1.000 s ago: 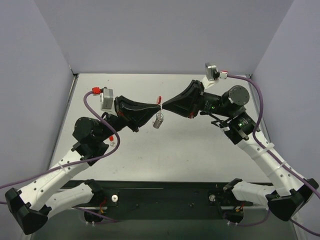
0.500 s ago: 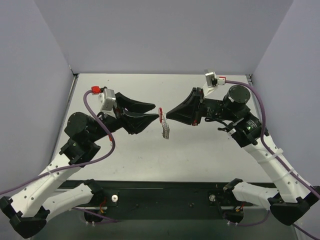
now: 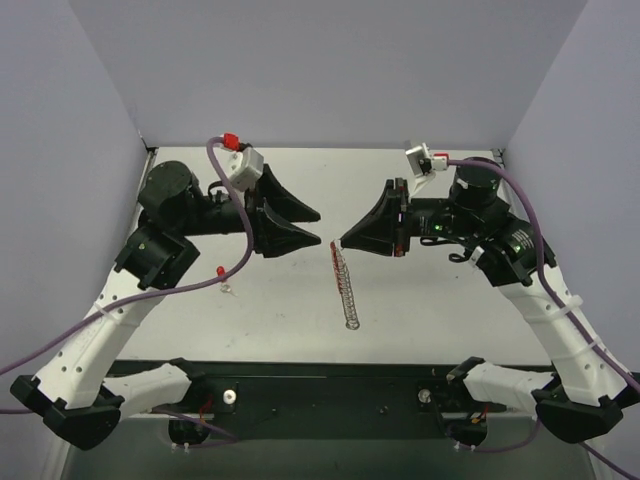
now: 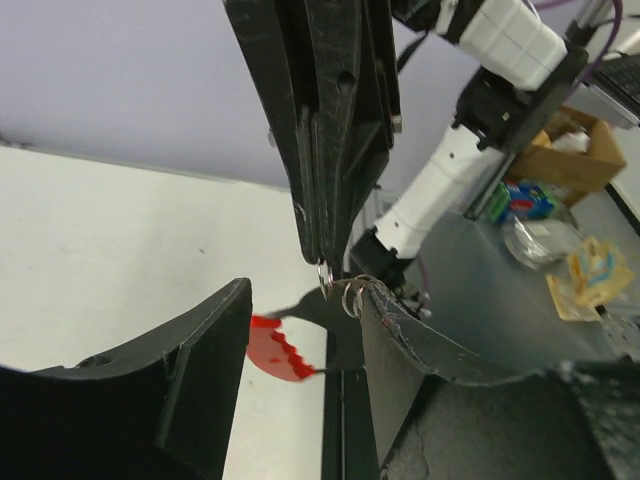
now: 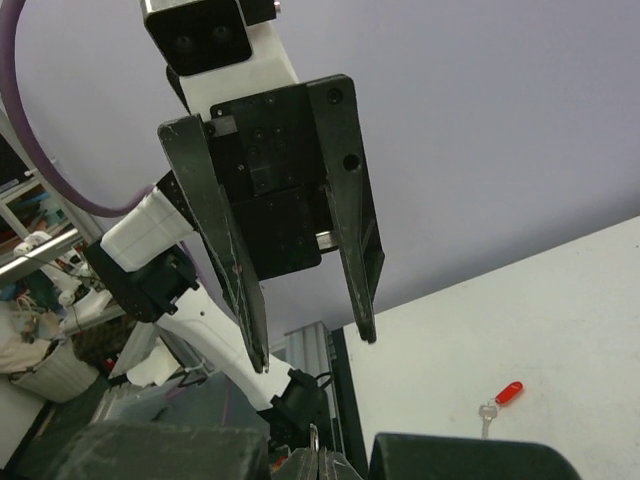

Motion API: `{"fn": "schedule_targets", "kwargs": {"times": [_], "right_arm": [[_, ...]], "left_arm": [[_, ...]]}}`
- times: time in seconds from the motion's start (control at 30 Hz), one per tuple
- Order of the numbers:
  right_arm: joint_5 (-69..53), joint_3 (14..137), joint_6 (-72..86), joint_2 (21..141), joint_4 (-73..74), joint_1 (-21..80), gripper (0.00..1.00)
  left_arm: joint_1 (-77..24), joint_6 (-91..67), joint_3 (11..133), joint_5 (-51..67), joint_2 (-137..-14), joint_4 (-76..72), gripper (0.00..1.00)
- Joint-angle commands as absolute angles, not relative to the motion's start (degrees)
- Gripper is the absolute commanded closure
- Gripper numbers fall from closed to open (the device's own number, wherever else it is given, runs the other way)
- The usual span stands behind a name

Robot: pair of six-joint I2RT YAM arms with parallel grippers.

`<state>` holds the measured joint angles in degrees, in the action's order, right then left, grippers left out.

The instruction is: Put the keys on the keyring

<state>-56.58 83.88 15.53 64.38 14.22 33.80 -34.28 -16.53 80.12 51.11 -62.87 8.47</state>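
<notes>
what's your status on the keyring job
Left gripper open, empty. Right gripper shut on keyring, which hangs below it. One key loose on table, not on ring. No obstruction seen.

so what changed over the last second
the left tool opened and let go of the keyring, which dropped from a bunch to a long strand under the right tool. the right tool stayed shut on it.
</notes>
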Motion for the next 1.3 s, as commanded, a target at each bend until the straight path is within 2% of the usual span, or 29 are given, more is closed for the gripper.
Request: {"fn": "schedule_targets", "kwargs": {"times": [0.0,0.3,0.57,0.67,0.77,0.8,0.9,1.07,1.1,1.23,1.27], "right_arm": [[-59.15,87.1,11.08,65.57,18.28,33.66,1.0],[-60.12,89.12,9.05,67.23,22.59,33.92,1.0],[-60.21,88.95,8.44,67.41,23.2,34.54,1.0],[-60.03,88.68,8.35,67.24,23.29,34.54,1.0],[-59.94,88.59,8.26,66.89,23.29,34.63,1.0],[-59.94,88.51,8.26,66.88,23.29,34.63,1.0],[-59.85,88.42,7.91,66.62,23.29,34.8,1.0],[-55.47,87.1,8.35,64.61,21.46,34.89,1.0],[-53.81,86.32,8.78,63.9,20.4,34.98,0.96],[-48.35,80.18,12.47,58.38,12.76,34.89,0.44],[-47.38,79.29,13.18,57.32,11.27,34.89,0.39]], "left_arm": [[-34.19,-12.3,83.32,62.13,-64.86,18.1,0.42],[-36.12,-10.2,85.51,65.13,-68.46,23.02,0.41],[-41.65,-4.66,89.47,59.15,-72.59,30.5,0.43],[-41.92,-4.22,90.17,57.92,-73.12,31.2,0.5],[-41.92,-3.87,90.53,56.87,-73.48,31.38,0.73],[-42.01,-4.04,90.35,56.87,-73.48,31.12,0.84],[-42.36,-5.1,89.48,55.9,-73.13,28.92,1.0],[-42.54,-7.38,86.93,51.95,-71.2,23.66,1.0],[-42.63,-7.99,86.14,50.81,-70.67,22.25,1.0],[-42.63,-11.51,80.96,48.43,-66.81,13.9,1.0],[-42.54,-12.91,79.03,47.91,-66.19,10.58,1.0]]}}
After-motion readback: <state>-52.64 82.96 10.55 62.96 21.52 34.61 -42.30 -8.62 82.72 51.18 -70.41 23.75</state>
